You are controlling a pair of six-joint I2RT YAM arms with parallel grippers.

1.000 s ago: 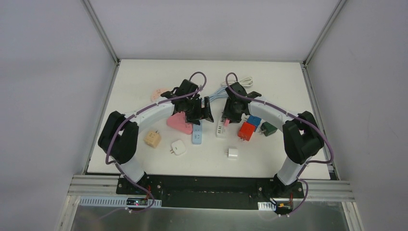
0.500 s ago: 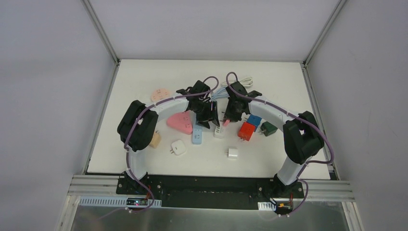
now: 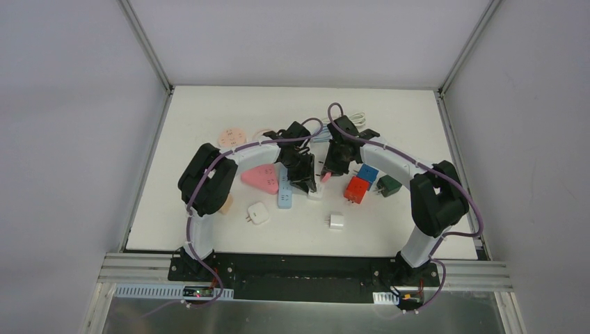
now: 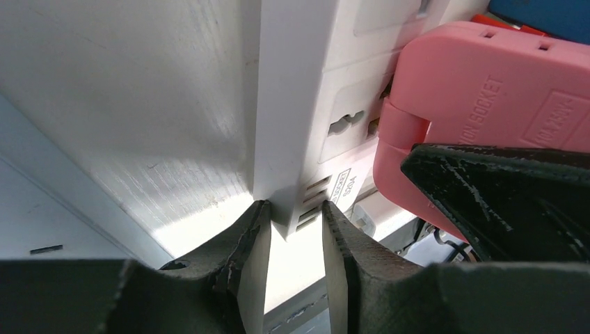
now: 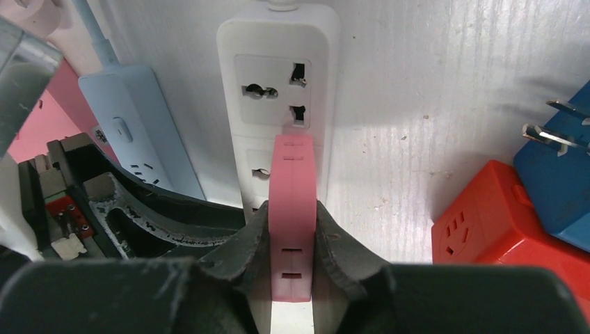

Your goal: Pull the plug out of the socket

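The socket is a white power strip (image 5: 275,69) (image 4: 292,104) lying flat mid-table (image 3: 316,193). A pink plug (image 5: 294,188) (image 4: 480,90) (image 3: 325,177) stands in one of its outlets. My right gripper (image 5: 293,229) (image 3: 327,170) is shut on the plug, one finger pressed to each flat side. My left gripper (image 4: 292,219) (image 3: 306,182) comes in from the left, and its fingertips pinch the near end corner of the strip. The plug's pins are hidden inside the strip.
A light blue power strip (image 3: 284,196) and a pink triangular socket (image 3: 261,177) lie just left of the white strip. Red (image 3: 357,188), blue (image 3: 367,173) and green (image 3: 389,186) adapters crowd its right. White chargers (image 3: 258,212) (image 3: 337,222) sit nearer the bases; coiled cables (image 3: 348,117) lie behind.
My left arm came down to the white strip, and its jaws narrowed onto the strip's end. My right gripper tightened on the pink plug and stayed put.
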